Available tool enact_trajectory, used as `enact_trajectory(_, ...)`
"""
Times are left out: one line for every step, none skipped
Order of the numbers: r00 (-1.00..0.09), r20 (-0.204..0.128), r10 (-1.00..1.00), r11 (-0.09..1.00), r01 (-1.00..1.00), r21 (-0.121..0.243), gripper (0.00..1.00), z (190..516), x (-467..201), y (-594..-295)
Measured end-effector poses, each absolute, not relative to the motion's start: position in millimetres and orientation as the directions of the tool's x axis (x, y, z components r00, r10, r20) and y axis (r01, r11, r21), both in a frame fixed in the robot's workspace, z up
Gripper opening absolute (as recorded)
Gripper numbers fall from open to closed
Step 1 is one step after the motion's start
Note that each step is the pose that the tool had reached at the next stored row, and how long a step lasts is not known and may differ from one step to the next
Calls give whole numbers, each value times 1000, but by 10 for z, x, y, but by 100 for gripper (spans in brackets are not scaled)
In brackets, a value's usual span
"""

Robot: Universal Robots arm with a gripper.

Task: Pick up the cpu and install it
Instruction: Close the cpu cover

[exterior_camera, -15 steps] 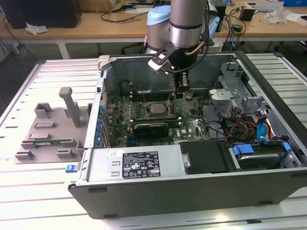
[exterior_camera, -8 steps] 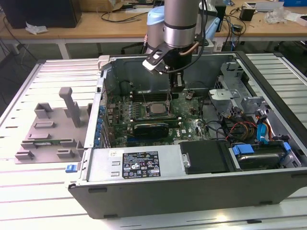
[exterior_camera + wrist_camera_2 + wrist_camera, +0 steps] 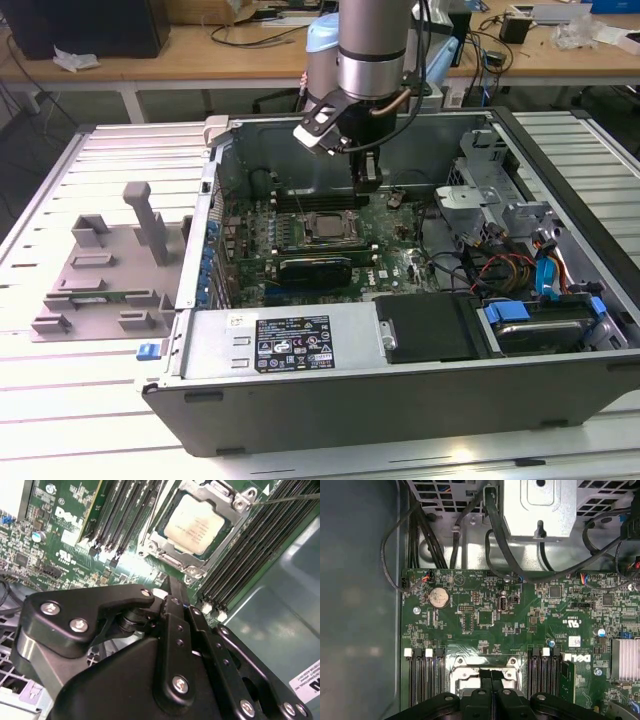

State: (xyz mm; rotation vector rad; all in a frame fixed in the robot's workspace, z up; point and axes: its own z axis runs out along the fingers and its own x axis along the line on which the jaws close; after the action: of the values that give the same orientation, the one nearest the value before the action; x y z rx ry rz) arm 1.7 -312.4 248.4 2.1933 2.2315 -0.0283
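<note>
My end effector [image 3: 491, 674], fingers together and empty, hangs just above the cpu [image 3: 195, 522], which lies in the motherboard [image 3: 520, 630] socket [image 3: 172, 555]; I judge flat, square seating counts most here.

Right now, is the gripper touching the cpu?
Apart. In the second wrist view the cpu lies whole and uncovered in its socket, with green motherboard showing between it and the gripper.

The cpu [image 3: 195, 522] was a pale silver square. It lay flat inside the socket [image 3: 172, 555], near the exterior view's centre.
</note>
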Motion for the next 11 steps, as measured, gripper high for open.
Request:
enact_trajectory(-18, -22, 1000, 17, 1000, -10, 11, 2485, 18, -3124)
enact_trajectory(-18, -22, 1000, 17, 1000, -10, 11, 2485, 17, -3124)
enact_trajectory(-18, -22, 1000, 17, 1000, -10, 11, 2485, 17, -3124)
enact_trajectory(-18, -22, 1000, 17, 1000, -10, 11, 2485, 18, -3124)
enact_trajectory(-18, -22, 1000, 18, 1000, -10, 11, 2485, 15, -3124)
enact_trajectory(-18, -22, 1000, 17, 1000, -10, 11, 2485, 3, -3124)
enact_trajectory(-18, -21, 1000, 17, 1000, -10, 11, 2484, -32, -3124)
enact_trajectory(-18, -22, 1000, 17, 1000, -10, 11, 2485, -47, -3124)
enact_trajectory(-18, -22, 1000, 18, 1000, -10, 11, 2485, -48, -3124)
enact_trajectory(-18, -22, 1000, 18, 1000, -10, 11, 2485, -48, -3124)
enact_trajectory(-18, -22, 1000, 18, 1000, -10, 11, 2485, -53, -3124)
